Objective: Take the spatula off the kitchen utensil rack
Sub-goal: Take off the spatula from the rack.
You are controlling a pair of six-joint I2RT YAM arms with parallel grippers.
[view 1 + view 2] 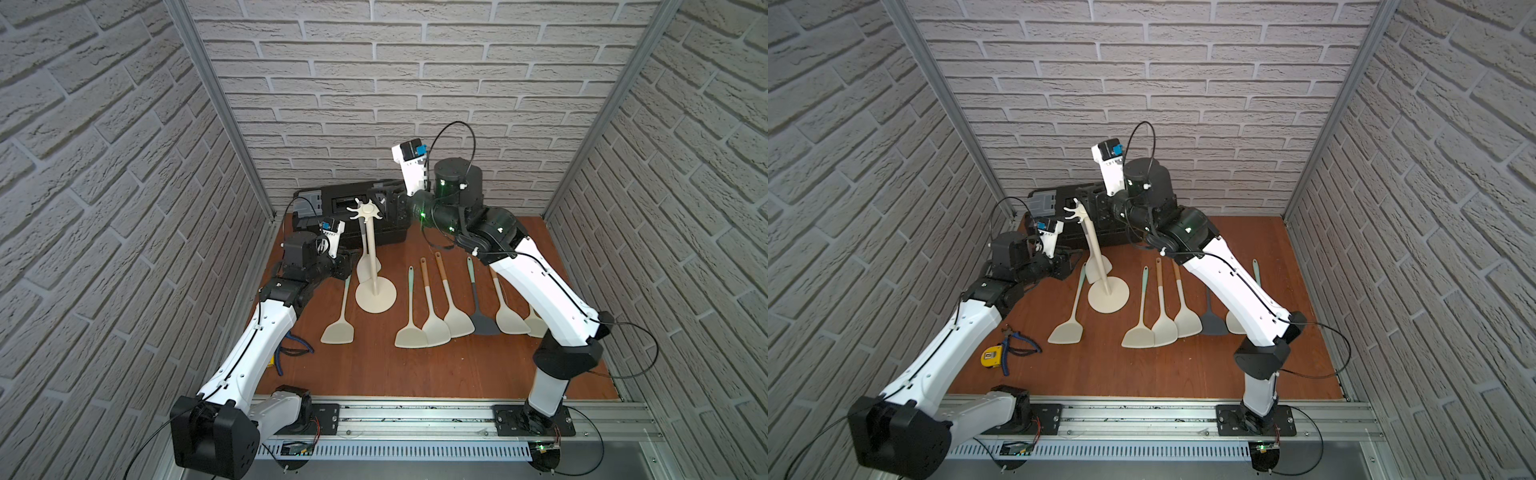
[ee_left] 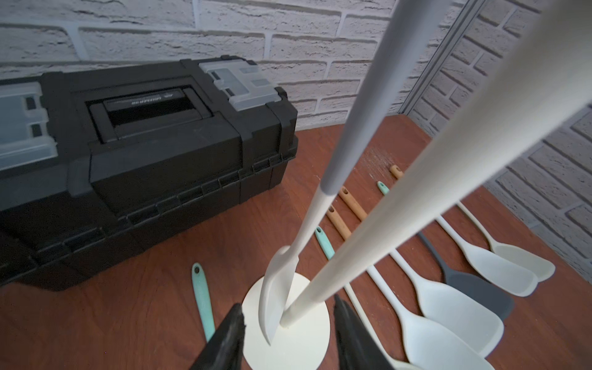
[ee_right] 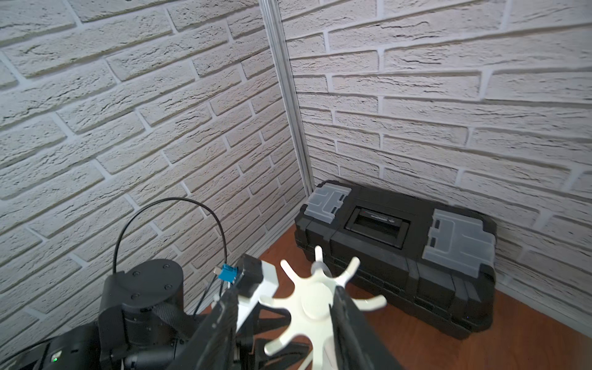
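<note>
Spatula (image 2: pixel 276 298) hung from rack (image 1: pixel 386 303), blade near base. Left fingers (image 2: pixel 229 339) held apart short of blade and pole (image 2: pixel 426 192). Right fingers (image 3: pixel 221 323) spread beside crown (image 3: pixel 315 304).

Black toolbox (image 2: pixel 144 160) against the back wall; tape measure (image 1: pixel 989 356) beside what seem pliers (image 1: pixel 1008 337).

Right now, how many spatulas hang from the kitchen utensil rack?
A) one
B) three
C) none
A: a single spatula hangs beside the pole of the kitchen utensil rack, and no second one hangs there.
</note>
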